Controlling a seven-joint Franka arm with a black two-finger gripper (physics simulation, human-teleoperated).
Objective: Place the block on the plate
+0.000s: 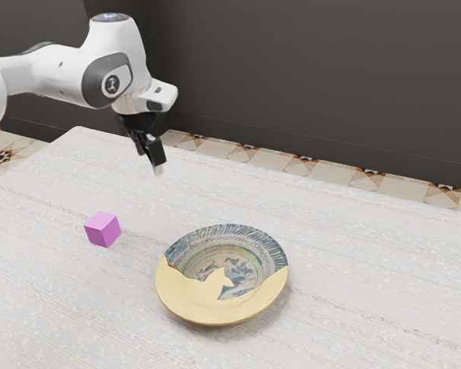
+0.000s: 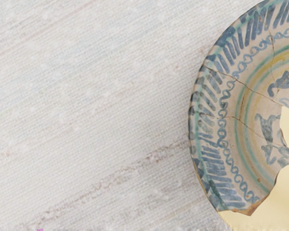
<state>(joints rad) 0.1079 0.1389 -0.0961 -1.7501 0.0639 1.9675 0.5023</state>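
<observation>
One block (image 1: 102, 230): pink-purple, on tabletop (image 1: 353, 300), toward ext. view's left of plate, well apart from it. Not on plate, not in gripper.
Plate (image 1: 215, 309): flat on tabletop; part patterned w/ blue-green glaze, part plain gold. Landmark for all pos. here.
Gripper (image 1: 156, 164): up in the air, beyond plate & off toward ext. view's left; apart from both block & plate.
Grip state: can't tell if open or closed; seen too edge-on. No obj. seen held.
Arm (image 1: 111, 73): reaches in from ext. view's left, stops short of plate.
Done: nothing of the task proper, AFAICT; no pick, no carry.
Left: all of it, i.e. get over block, lower, grasp, lift, bring over plate, set down, let go.
Next (my guess): shift away from plate side toward block b/f going down.
Cut off: plate runs out of wrist view, so only part of its rim & bowl there.
Hard to make out: tiny pink fleck (image 2: 40, 230) at wrist view's edge, off plate; prob. block's corner, too small to be sure.
Hidden: block's far faces, plus underside of plate.
</observation>
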